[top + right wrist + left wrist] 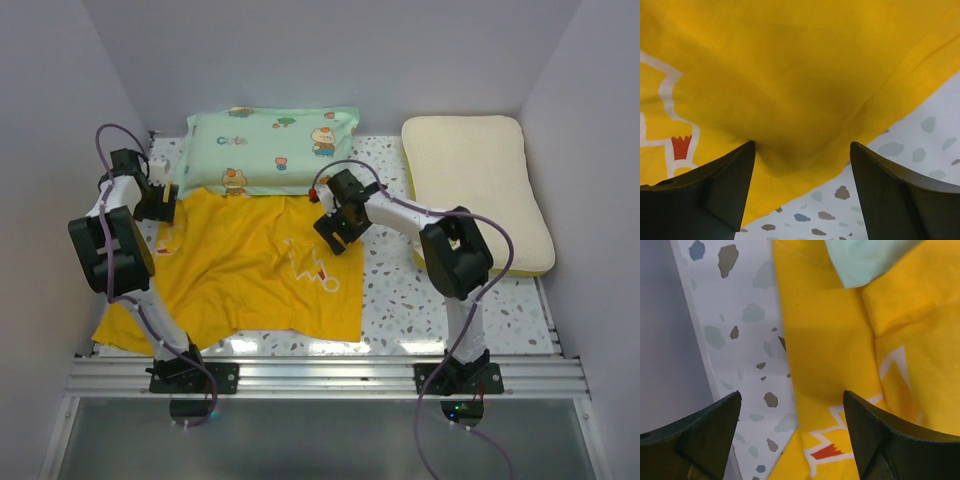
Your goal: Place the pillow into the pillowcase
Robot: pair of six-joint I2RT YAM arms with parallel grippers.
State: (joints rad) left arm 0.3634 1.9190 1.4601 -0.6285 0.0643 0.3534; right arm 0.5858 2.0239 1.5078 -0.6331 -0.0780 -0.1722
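Left pincer (160, 203): jaws wide, holding nothing, low over the far-left corner of the pillowcase (250, 270). Its wrist view shows the yellow hem running between the fingers, bare table (400, 300) on one side.
Right pincer (335, 228): also wide, empty, over the pillowcase's far-right corner. The cloth edge crosses under the gap, not pinched.

Pillowcase lies flat on the left half of the table, reaching the near edge. A green pillow (270, 150) at the far edge overlaps its far hem.
Pillow (478, 185): along the table's right edge, well apart from the pillowcase, touching neither arm.

Key relation: the pillow lies to the right of the right pincer, long axis running near-to-far, slightly tilted. The right arm is clearly nearer; the left would have to cross the cloth.
My read: the 2 pincers are set to take the far hem first. Can't tell which side is the opening.

Writing: white line marks and a small red patch on the yellow, no readable words. Lettering on the green pillow reads "Cute".
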